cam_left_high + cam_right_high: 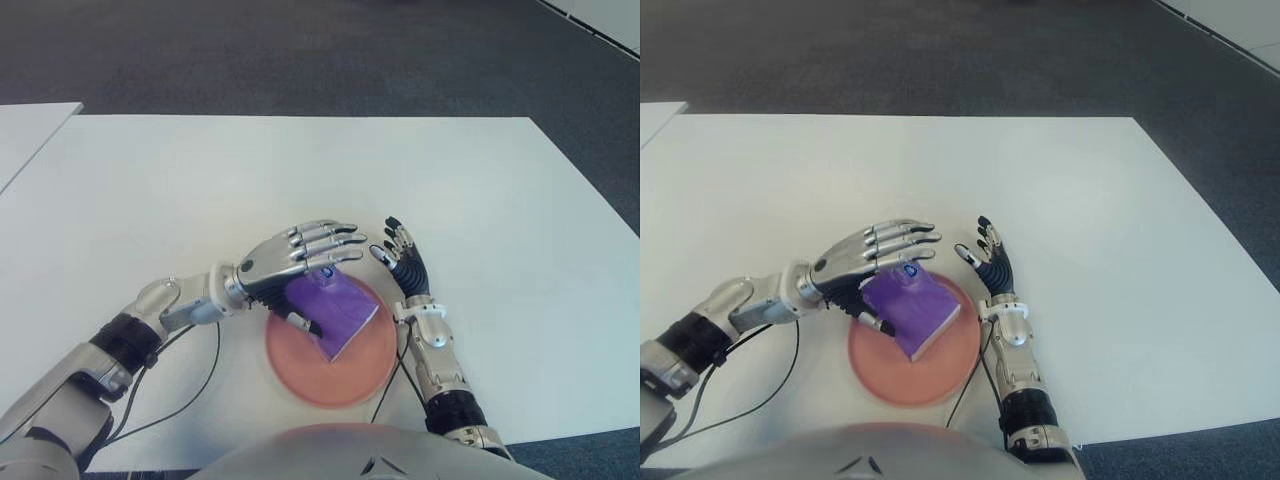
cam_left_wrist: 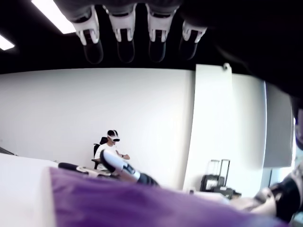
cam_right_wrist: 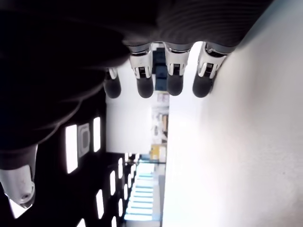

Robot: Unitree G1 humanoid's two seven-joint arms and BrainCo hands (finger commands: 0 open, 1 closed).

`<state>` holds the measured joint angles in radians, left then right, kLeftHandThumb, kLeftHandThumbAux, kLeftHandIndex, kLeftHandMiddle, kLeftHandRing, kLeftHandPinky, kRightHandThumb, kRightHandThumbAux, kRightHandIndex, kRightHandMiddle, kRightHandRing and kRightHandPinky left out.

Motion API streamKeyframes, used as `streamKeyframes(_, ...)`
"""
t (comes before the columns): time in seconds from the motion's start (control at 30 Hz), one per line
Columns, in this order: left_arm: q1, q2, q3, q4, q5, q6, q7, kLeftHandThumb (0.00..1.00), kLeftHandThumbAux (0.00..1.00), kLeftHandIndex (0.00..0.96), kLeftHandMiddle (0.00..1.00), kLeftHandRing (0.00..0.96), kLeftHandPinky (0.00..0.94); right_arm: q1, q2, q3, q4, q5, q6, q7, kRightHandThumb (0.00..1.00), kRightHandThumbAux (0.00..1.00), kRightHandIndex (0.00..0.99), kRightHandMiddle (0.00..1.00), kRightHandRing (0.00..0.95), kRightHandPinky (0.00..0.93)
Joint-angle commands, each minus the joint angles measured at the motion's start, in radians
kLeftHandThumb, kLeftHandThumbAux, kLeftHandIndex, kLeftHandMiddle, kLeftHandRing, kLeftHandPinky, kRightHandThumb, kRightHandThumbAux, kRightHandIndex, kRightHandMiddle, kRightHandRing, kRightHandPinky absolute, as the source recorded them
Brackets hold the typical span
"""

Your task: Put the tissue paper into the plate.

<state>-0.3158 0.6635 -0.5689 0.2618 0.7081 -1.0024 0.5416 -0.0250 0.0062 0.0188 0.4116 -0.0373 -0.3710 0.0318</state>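
Observation:
A purple tissue pack [image 1: 340,312] lies tilted in the pink plate [image 1: 345,388] near the table's front edge. My left hand [image 1: 312,256] hovers over the pack's far-left part with its fingers stretched out flat. Its thumb lies against the pack's left edge. In the left wrist view the fingers [image 2: 125,45] stand straight, well above the purple pack [image 2: 142,205], with a gap between them. My right hand [image 1: 405,262] shows just right of the plate, fingers extended and holding nothing. The right wrist view shows its straight fingers [image 3: 144,80].
The white table [image 1: 300,170] stretches far beyond the plate. Black cables [image 1: 205,375] hang from my left arm by the front edge. A second white table [image 1: 30,130] stands at the far left. A seated person [image 2: 111,149] shows far off in the left wrist view.

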Motion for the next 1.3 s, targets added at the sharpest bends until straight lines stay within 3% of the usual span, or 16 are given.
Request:
streamKeyframes(0.03, 0.007, 0.02, 0.035, -0.012, -0.263, 0.0, -0.19, 0.086, 0.395, 0.0, 0.0, 0.0, 0.0, -0.016, 0.012, -0.02, 0.146, 0.04, 0.036, 0.023, 0.0, 0.568, 0.0, 0.0, 0.0, 0.0)
streamKeyframes(0.1, -0.013, 0.009, 0.023, 0.032, -0.402, 0.001, -0.281, 0.085, 0.397, 0.0, 0.0, 0.0, 0.0, -0.05, 0.002, -0.024, 0.216, 0.029, -0.007, 0.018, 0.0, 0.562, 0.0, 0.0, 0.0, 0.0)
streamKeyframes(0.3, -0.096, -0.028, 0.036, 0.141, -0.716, 0.023, -0.509, 0.075, 0.424, 0.0, 0.0, 0.0, 0.0, -0.06, -0.009, -0.016, 0.261, 0.002, -0.091, 0.008, 0.0, 0.533, 0.0, 0.0, 0.0, 0.0)
streamKeyframes(0.43, -0.064, 0.018, 0.129, 0.032, -0.914, 0.149, -0.593, 0.053, 0.418, 0.0, 0.0, 0.0, 0.0, -0.06, -0.013, -0.016, 0.272, 0.007, -0.118, 0.022, 0.0, 0.517, 0.0, 0.0, 0.0, 0.0)
streamKeyframes(0.5, -0.044, 0.012, 0.16, 0.006, -0.937, 0.191, -0.603, 0.041, 0.404, 0.0, 0.0, 0.0, 0.0, -0.063, -0.013, -0.016, 0.28, 0.006, -0.122, 0.021, 0.0, 0.514, 0.0, 0.0, 0.0, 0.0)
streamKeyframes(0.63, -0.029, 0.004, 0.246, -0.083, -0.974, 0.352, -0.598, 0.027, 0.372, 0.0, 0.0, 0.0, 0.0, -0.066, -0.014, -0.016, 0.295, 0.003, -0.133, 0.016, 0.0, 0.513, 0.0, 0.0, 0.0, 0.0)
streamKeyframes(0.83, -0.065, -0.065, 0.402, -0.051, -0.963, 0.524, -0.537, 0.024, 0.331, 0.0, 0.0, 0.0, 0.0, -0.073, -0.019, -0.01, 0.322, -0.004, -0.158, 0.023, 0.0, 0.505, 0.0, 0.0, 0.0, 0.0)
streamKeyframes(1.07, -0.133, -0.191, 0.54, 0.102, -0.946, 0.589, -0.521, 0.021, 0.347, 0.0, 0.0, 0.0, 0.0, -0.076, -0.02, -0.013, 0.341, 0.009, -0.175, 0.035, 0.0, 0.493, 0.0, 0.0, 0.0, 0.0)
streamKeyframes(1.3, -0.138, -0.265, 0.617, 0.09, -0.903, 0.662, -0.484, 0.044, 0.367, 0.0, 0.0, 0.0, 0.0, -0.079, -0.024, -0.017, 0.352, 0.009, -0.189, 0.037, 0.0, 0.493, 0.0, 0.0, 0.0, 0.0)
